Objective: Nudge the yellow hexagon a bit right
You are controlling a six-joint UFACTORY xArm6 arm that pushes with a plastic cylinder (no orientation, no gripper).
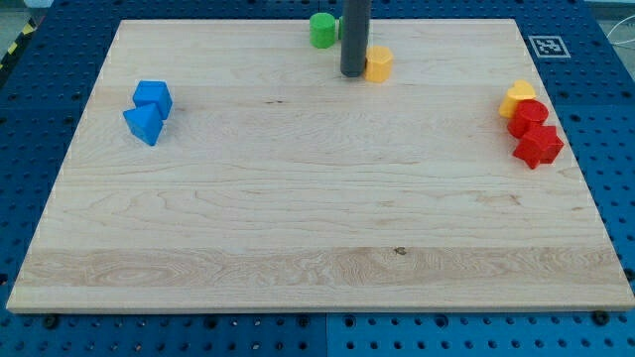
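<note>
My tip [352,73] touches the left side of the yellow hexagon [378,63] (no pincer here to judge), which looks light, stiff, and likely slides easily on the bench [317,218].

The board [317,198] is pale wood, its grain running lengthwise, with a smooth, matt finish and a small dark knot. My tip [352,73] ends a dark, matt rod. Just beside it, the yellow hexagon [378,63] looks smooth and evenly coloured, like painted or plastic material.
</note>
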